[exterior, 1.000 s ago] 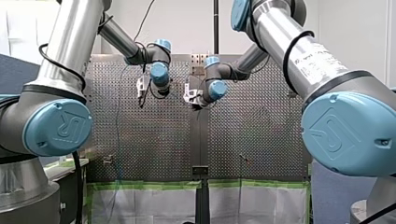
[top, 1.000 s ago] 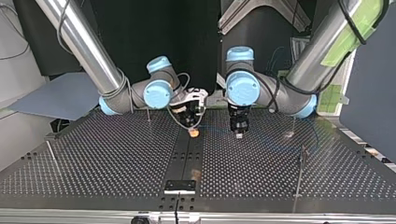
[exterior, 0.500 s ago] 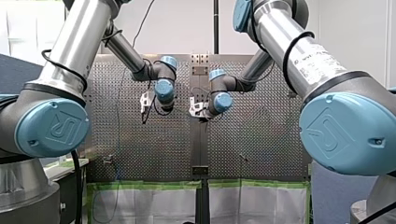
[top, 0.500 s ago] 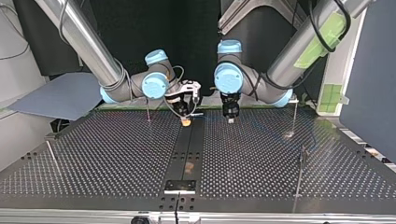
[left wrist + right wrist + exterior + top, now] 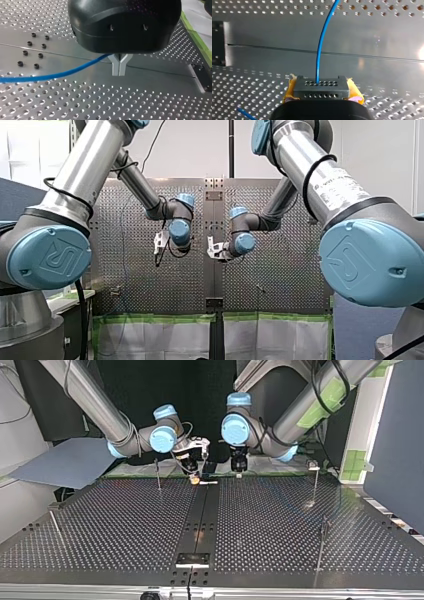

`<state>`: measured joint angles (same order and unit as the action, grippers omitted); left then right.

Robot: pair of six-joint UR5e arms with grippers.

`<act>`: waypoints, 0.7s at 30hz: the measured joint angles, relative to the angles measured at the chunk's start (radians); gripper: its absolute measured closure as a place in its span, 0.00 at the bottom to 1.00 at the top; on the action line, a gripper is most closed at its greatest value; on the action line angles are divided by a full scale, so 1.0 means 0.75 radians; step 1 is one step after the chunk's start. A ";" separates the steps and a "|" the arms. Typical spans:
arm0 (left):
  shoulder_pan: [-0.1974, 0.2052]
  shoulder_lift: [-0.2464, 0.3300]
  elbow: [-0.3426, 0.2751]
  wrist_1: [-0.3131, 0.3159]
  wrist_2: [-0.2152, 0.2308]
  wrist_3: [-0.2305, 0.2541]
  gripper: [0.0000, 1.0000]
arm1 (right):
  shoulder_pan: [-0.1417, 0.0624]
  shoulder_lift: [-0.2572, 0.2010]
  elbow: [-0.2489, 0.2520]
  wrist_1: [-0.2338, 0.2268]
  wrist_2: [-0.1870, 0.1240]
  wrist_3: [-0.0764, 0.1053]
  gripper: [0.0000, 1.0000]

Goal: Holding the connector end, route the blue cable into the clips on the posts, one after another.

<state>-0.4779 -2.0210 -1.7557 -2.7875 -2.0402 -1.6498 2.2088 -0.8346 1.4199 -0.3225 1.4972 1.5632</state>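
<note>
In the right wrist view my right gripper (image 5: pixel 321 94) is shut on the grey connector block (image 5: pixel 321 85), with yellow pads (image 5: pixel 288 93) on both sides. The blue cable (image 5: pixel 322 45) leaves the block and runs ahead over the table. In the left wrist view my left gripper (image 5: pixel 119 70) has its metal fingers (image 5: pixel 115 67) together. The blue cable (image 5: pixel 50 76) comes out at their base and trails off to one side. In the top view my right gripper (image 5: pixel 196 478) and my left gripper (image 5: pixel 239 469) hang close together near the table's far edge.
Thin posts stand on the perforated table (image 5: pixel 125 530): one near my right gripper (image 5: pixel 157 475), two at the top view's right (image 5: pixel 316 482) (image 5: pixel 322 545), and one at its left (image 5: pixel 54 521). A black bracket (image 5: pixel 193 559) sits at the near edge.
Both arms have carried their grippers toward the table's far edge in the top view, lower in the front view. They stay side by side and both grips are unchanged.
</note>
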 joint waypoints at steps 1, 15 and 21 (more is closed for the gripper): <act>-0.004 -0.008 -0.004 0.012 0.004 0.005 1.00 | -0.002 0.000 0.013 -0.013 -0.005 -0.003 1.00; -0.102 -0.192 -0.011 0.208 -0.017 -0.029 1.00 | -0.045 0.000 0.208 -0.208 -0.075 -0.025 1.00; -0.124 -0.256 -0.011 0.282 -0.027 -0.037 1.00 | -0.109 0.001 0.292 -0.292 -0.130 0.014 1.00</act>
<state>-0.5711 -2.2133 -1.7637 -2.5759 -2.0602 -1.6774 2.1273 -0.8341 1.6389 -0.5414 1.3995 1.5741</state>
